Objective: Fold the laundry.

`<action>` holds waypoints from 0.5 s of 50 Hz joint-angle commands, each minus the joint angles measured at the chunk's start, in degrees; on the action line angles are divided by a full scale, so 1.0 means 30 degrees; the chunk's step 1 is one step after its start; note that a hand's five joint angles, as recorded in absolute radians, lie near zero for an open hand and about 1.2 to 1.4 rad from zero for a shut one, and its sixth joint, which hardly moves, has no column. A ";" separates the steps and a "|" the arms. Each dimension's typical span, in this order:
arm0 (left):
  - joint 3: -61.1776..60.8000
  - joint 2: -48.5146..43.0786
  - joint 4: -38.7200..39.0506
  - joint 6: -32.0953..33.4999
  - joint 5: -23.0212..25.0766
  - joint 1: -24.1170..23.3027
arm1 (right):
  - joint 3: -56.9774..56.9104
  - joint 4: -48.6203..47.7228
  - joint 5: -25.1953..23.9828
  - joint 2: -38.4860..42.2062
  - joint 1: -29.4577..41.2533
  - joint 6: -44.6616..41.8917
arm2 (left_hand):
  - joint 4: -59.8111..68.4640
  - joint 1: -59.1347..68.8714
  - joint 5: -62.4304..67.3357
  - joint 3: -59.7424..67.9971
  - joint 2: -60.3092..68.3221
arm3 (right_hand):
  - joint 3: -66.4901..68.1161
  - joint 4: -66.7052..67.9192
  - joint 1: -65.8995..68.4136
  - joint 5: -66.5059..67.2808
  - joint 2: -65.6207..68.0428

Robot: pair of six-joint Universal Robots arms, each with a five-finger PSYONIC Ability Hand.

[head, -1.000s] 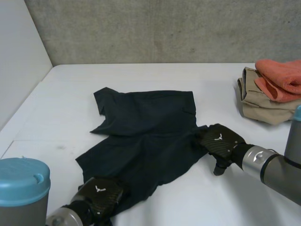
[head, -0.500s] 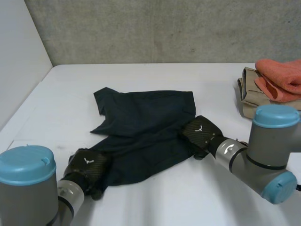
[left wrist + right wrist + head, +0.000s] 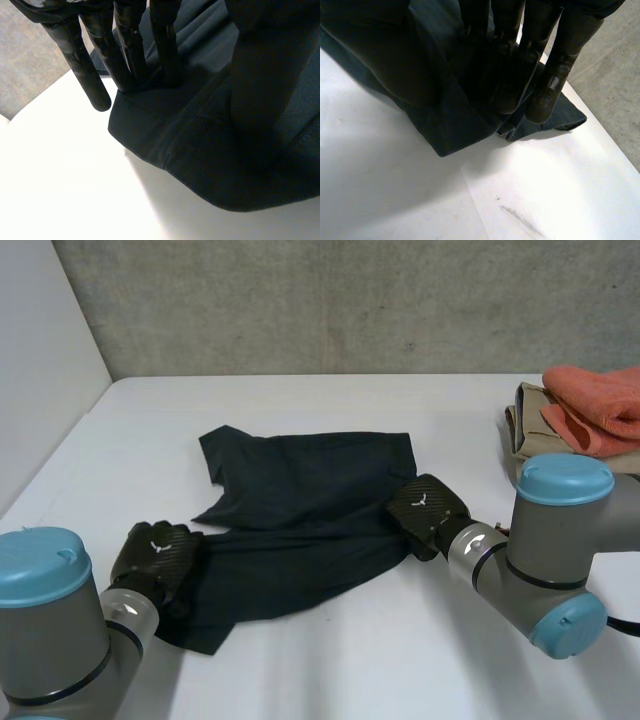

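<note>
A dark navy garment (image 3: pixel 300 500) lies rumpled on the white table (image 3: pixel 380 670), its near part drawn up into a loose fold. My left hand (image 3: pixel 155 550) is at the garment's near left corner. In the left wrist view its straight fingers (image 3: pixel 130 50) and thumb (image 3: pixel 255 100) pinch a raised ridge of the cloth (image 3: pixel 200 165). My right hand (image 3: pixel 425 510) is on the garment's right edge. In the right wrist view its curled fingers (image 3: pixel 515 75) bunch the cloth (image 3: pixel 445 130) against the thumb.
At the table's far right sits a folded beige cloth (image 3: pixel 545 460) with an orange one (image 3: pixel 600 405) on top. A concrete wall runs along the back and a pale wall along the left. Bare table lies in front of the garment.
Both hands moved away from me. The left one carried the near corner up and to the left, shortening the garment. The right one shifted only a little and stayed on the right edge.
</note>
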 commanded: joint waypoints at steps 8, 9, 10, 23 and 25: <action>0.0057 0.0511 0.0458 0.1183 0.0176 0.0312 | 0.0195 0.4549 0.0656 -0.2862 -0.0106 -0.0210 | 1.4882 1.4752 1.4935 1.5138 1.4955 | 0.4065 0.4001 0.8653 0.4874 0.4362; 0.0086 0.0920 0.0283 0.1329 0.0176 0.0311 | 0.0166 0.5075 0.0715 -0.3067 -0.0106 -0.0268 | 1.4882 1.4752 1.4935 1.5138 1.4955 | 0.4065 0.4001 0.8653 0.4874 0.4362; 0.0115 0.1475 0.0049 0.1505 0.0176 0.0340 | 0.0108 0.5632 0.0773 -0.3359 -0.0106 -0.0298 | 1.4882 1.4752 1.4935 1.5138 1.4955 | 0.4065 0.4001 0.8653 0.4874 0.4362; 0.0291 0.9561 -1.0132 0.1800 0.4271 -0.0070 | 0.2067 1.7469 0.1273 -1.0682 -0.1688 -0.5070 | 1.4882 1.4752 1.4935 1.5138 1.4955 | 0.4065 0.4001 0.8653 0.4874 0.4362; 0.0175 0.9974 -1.1781 0.1799 0.4919 -0.0070 | 0.2595 1.7853 0.1184 -1.1241 -0.1776 -0.5657 | 1.4882 1.4752 1.4935 1.5138 1.4955 | 0.4065 0.4001 0.8653 0.4874 0.4362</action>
